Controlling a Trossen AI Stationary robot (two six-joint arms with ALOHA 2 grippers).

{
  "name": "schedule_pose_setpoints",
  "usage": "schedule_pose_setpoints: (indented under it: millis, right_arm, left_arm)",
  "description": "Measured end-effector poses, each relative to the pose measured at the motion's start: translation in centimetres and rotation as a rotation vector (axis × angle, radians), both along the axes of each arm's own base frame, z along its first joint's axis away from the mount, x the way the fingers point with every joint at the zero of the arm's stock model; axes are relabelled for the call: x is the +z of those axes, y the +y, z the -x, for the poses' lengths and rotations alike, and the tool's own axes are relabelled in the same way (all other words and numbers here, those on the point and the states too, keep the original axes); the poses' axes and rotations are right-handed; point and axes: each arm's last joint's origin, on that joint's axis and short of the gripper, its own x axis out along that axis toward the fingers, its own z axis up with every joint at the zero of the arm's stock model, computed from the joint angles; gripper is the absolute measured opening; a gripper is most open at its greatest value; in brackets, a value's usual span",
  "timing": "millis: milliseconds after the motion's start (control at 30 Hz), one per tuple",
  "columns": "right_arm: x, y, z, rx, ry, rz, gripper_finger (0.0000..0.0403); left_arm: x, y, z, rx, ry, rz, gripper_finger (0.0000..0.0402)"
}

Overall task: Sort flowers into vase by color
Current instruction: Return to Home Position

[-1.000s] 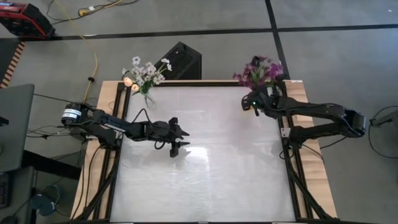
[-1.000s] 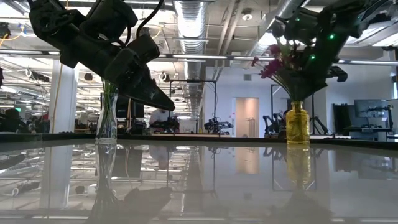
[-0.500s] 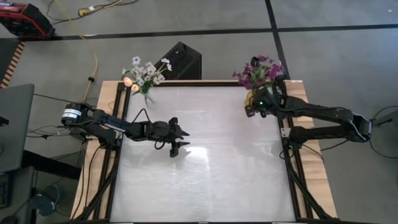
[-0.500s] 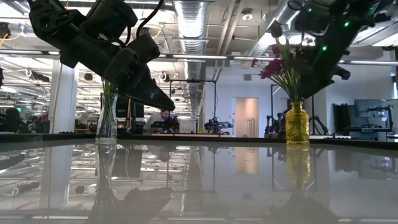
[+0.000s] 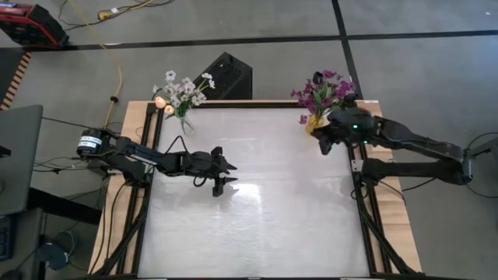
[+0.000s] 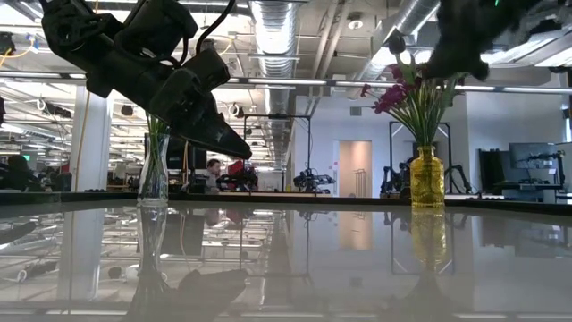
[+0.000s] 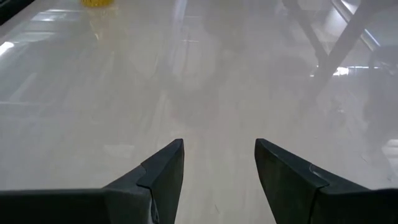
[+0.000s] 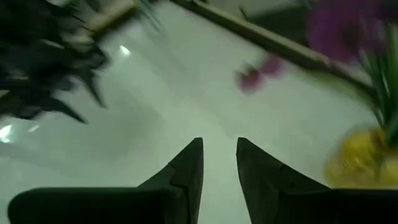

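- Flowers (image 5: 323, 92), mostly purple, stand in a yellow vase (image 6: 427, 179) at the far right corner of the surface (image 5: 257, 225).
- White and peach flowers (image 5: 180, 89) fill a clear vase (image 6: 154, 174) at the far left corner.
- The low view shows both vases upright. From above, the blossoms mostly hide them.
- Left claw (image 7: 219, 155) hovers over the left-middle of the surface, fingers about half open and empty.
- Right claw (image 8: 218, 149) is just beside the yellow vase, fingers narrowly parted and holding nothing.
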Motion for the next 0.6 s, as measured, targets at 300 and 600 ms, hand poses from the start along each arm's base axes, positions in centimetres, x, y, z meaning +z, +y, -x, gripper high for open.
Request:
schedule_pose_setpoints:
  millis: [300,600]
  right_arm:
    - [8.3,1.4,0.0,0.040,-0.150,0.257,0.0123]
    - [14.3,-1.1,-3.4,-0.088,-0.020,0.551,0.0123]
  left_arm:
    - [0.0,0.0,0.0,0.000,-0.001,0.000,0.0185]
    - [0.0,0.0,0.0,0.009,-0.003,0.019,0.0185]
